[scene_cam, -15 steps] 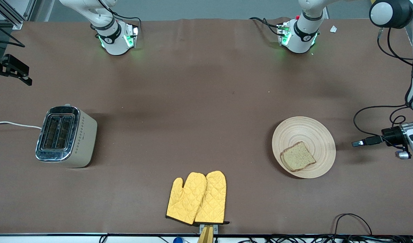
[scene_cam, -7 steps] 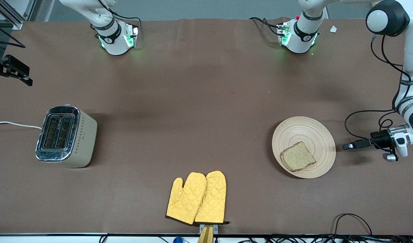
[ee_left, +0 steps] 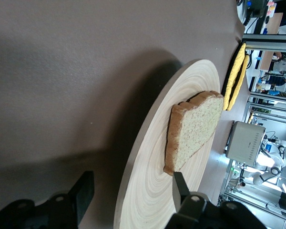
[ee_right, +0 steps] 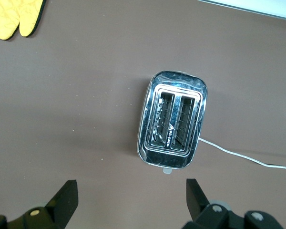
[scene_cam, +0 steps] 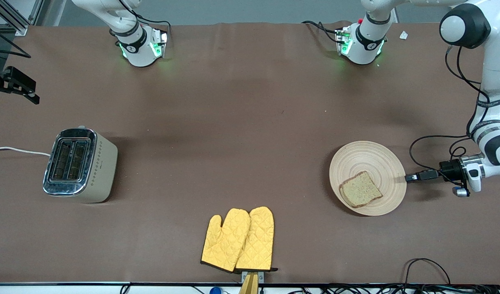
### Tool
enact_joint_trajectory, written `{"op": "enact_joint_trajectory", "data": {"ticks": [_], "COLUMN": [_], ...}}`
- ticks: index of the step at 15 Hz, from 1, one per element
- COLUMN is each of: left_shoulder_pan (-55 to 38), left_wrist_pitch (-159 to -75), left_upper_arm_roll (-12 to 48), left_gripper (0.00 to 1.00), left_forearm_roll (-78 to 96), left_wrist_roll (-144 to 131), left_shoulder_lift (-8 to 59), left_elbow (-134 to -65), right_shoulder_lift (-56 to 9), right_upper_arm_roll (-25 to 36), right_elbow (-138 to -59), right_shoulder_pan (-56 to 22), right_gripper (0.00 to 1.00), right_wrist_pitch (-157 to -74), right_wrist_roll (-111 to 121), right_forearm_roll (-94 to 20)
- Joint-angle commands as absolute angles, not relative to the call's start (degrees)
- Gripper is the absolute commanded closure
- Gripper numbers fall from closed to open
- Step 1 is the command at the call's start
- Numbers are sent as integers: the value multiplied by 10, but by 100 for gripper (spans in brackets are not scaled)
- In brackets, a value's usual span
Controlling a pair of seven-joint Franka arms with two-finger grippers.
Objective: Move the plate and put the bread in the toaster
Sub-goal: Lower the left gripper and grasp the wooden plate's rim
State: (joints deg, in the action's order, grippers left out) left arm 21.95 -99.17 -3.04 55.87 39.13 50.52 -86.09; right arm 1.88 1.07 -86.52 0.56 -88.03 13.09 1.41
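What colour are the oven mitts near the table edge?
Yellow, quilted, with dark trim at the cuffs: the oven mitts show best in the front view.

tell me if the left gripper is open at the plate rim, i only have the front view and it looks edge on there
Observer: Open. The left wrist view shows the left gripper straddling the rim of the plate, with one finger over the plate and the other outside the rim.
Operator: and the right gripper, just a dark shape for me
Observer: The right gripper is open too, and that arm waits in the air.
Operator: toaster slots empty
Observer: Yes. The right wrist view looks straight down into the toaster, and both slots are empty.
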Motion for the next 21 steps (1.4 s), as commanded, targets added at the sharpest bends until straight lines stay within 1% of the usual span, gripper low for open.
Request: {"op": "enact_joint_trajectory", "data": {"ticks": [1,7,11,14,21], "left_shoulder_pan": [217,213,207,205,199], "left_wrist_pitch": [-997,-996,-995,-995,-995], "left_upper_arm_roll": [-30,-30,-30,-30,-30], "left_gripper": [29,43,55,60,74], "left_forearm_roll": [570,567,566,565,562], "left_wrist_roll": [400,400,401,402,415], "left_shoulder_lift": [512,514,514,515,514], "left_elbow": [-858,-857,-857,-857,-856], "right_shoulder_lift": [18,18,18,18,18], "right_upper_arm_roll": [8,8,8,8,8], "right_elbow": [-860,-860,-860,-860,-860], "right_shoulder_pan": [6,7,6,5,4], "right_gripper": [0,0,0,0,0], "right_wrist_pitch": [-881,-882,-882,-882,-882], "right_wrist_roll": [124,124,124,124,123], "right_forearm_roll": [16,16,15,15,15]}}
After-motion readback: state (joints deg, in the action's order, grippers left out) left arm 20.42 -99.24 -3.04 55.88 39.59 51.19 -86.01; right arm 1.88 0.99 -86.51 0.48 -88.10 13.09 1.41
